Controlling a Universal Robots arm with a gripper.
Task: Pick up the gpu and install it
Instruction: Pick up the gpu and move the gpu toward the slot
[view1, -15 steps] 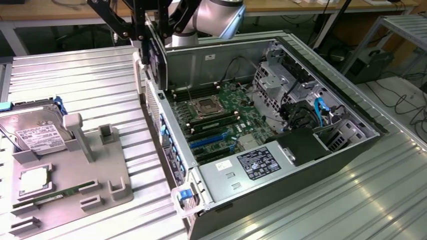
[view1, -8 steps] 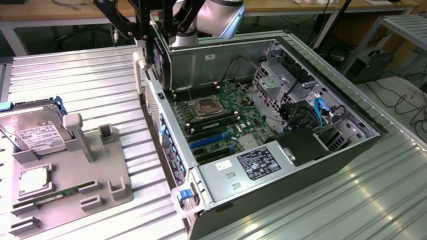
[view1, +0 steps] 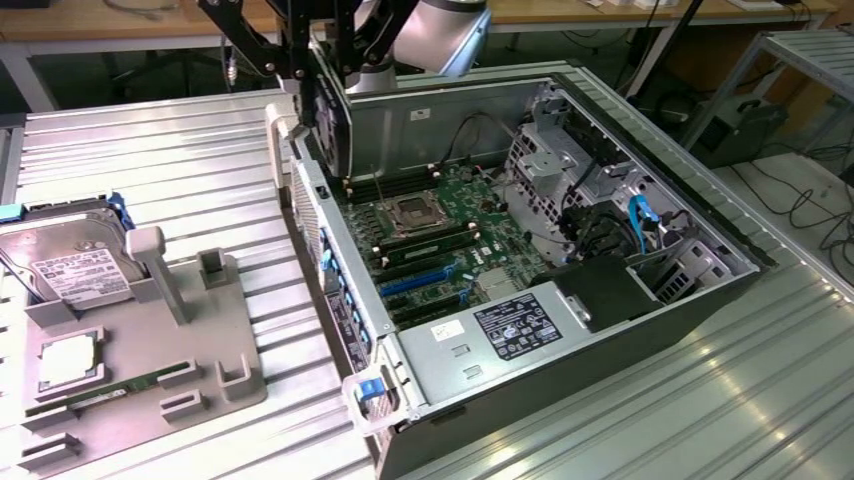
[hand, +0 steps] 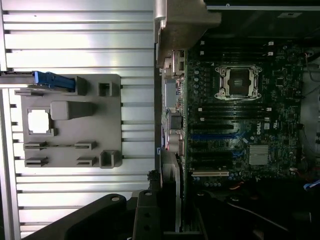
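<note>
Plainly had the gpu (view1: 334, 125) clamped between the fingers (view1: 304, 70), closed partway down onto the thin card and no further. Held it upright in the air, dark fan side seemingly turned toward the exterior view's left, above the open computer case (view1: 601, 400) and roughly over the case wall on that same side. Had not yet brought it down to the motherboard (view1: 441, 230); held it well above the blue slots (view1: 420, 282), touching nothing but the fingers. Seen from the wrist, ran edge-on just beside the wall of ports, apparently crosswise to the slots and not over any of them. Could have gone wrong in several ways from such a position. Risked hooking an end of the card on the case rim, given so little room between card and wall. Risked meeting a slot askew through an incomplete turn or any tilt in the grip, then scraping the contacts or flexing the board under pressure. Risked twisting in the fingers, with so narrow a hold on a flat card and a firm push needed for seating. Risked brushing the bare processor socket (view1: 407, 212) or the cables (view1: 641, 225) through a drift deeper into the case. Well apart on the desk (view1: 174, 170): a grey tray (view1: 200, 330) with hard drive (view1: 67, 265) and memory stick (view1: 100, 400).
</note>
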